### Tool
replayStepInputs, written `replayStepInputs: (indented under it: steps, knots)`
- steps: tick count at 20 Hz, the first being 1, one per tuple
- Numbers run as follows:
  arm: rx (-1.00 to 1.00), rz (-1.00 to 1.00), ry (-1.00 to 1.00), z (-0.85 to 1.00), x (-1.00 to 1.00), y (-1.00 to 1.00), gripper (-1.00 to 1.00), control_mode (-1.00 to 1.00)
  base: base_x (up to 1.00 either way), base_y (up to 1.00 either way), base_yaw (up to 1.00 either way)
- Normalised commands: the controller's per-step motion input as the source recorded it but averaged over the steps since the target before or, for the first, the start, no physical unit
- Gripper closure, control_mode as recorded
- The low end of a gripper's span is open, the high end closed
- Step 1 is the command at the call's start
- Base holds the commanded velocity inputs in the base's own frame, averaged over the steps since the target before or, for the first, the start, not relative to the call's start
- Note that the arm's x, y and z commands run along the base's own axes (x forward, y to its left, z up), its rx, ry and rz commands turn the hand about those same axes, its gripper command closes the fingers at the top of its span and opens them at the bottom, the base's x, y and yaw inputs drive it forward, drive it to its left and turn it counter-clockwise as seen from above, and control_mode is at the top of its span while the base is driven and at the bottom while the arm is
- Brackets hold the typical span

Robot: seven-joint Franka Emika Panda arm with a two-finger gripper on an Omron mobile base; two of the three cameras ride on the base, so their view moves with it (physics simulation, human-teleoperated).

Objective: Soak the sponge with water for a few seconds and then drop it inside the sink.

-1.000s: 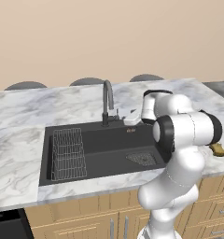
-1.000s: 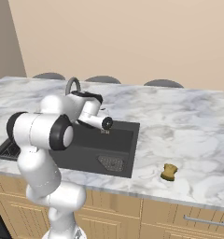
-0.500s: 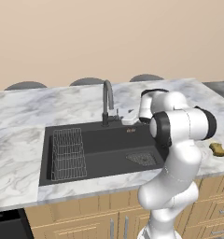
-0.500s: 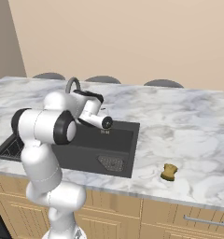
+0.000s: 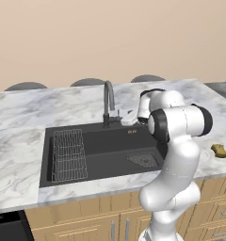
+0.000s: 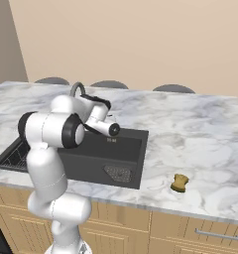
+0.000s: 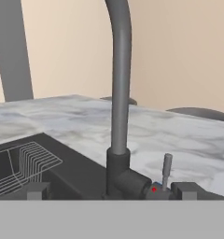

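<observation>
Since a moment ago my arm has swung a bit more toward the back of the big matte black sink (image 5: 100,146), and my tool (image 7: 111,191) now sits close in front of the dark grey curved faucet (image 5: 108,100). Looking along my hand, I see the faucet's thick pipe going straight up, with a thin grey lever (image 7: 166,169) standing upright just beside its base. My two dark finger tips poke up at the bottom, one on each side of the faucet base, with a wide gap between them. They hold nothing.

No blue water is running yet. I think I am about to push the lever to turn it on.

The small mustard-yellow sponge with wavy sides (image 6: 179,182) lies on the white marble tabletop (image 6: 190,129), well away from the sink, out past its right end and near the front edge. Nothing is touching it.

I think the sponge will be very light and soft. It should squash when I pinch it, so I would close gently on its two long wavy sides, near the middle, and not squeeze it flat. When it gets wet it will be heavier and a bit slippery, and it may drip. If I hold only a corner, it could bend and slide out. A firm hold across the middle seems best for carrying it over to the water.
</observation>
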Motion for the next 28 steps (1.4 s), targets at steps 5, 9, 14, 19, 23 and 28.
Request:
replayStepInputs:
  steps: [5, 9, 14, 19, 23, 28]
  knots:
    - [0.0, 0.0, 0.0, -0.1, 0.31, 0.0, -1.0, -1.0, 0.0, 0.0, 0.0]
    - [0.0, 0.0, 0.0, -0.12, 0.28, 0.0, -1.0, -1.0, 0.0, 0.0, 0.0]
    - [0.0, 0.0, 0.0, -0.15, 0.21, 0.02, -1.0, -1.0, 0.0, 0.0, 0.0]
    - [0.0, 0.0, 0.0, -0.16, 0.24, 0.05, -1.0, -1.0, 0.0, 0.0, 0.0]
    - [0.0, 0.0, 0.0, -0.11, 0.23, 0.05, -1.0, -1.0, 0.0, 0.0, 0.0]
    - [0.0, 0.0, 0.0, -0.11, 0.24, 0.03, -1.0, -1.0, 0.0, 0.0, 0.0]
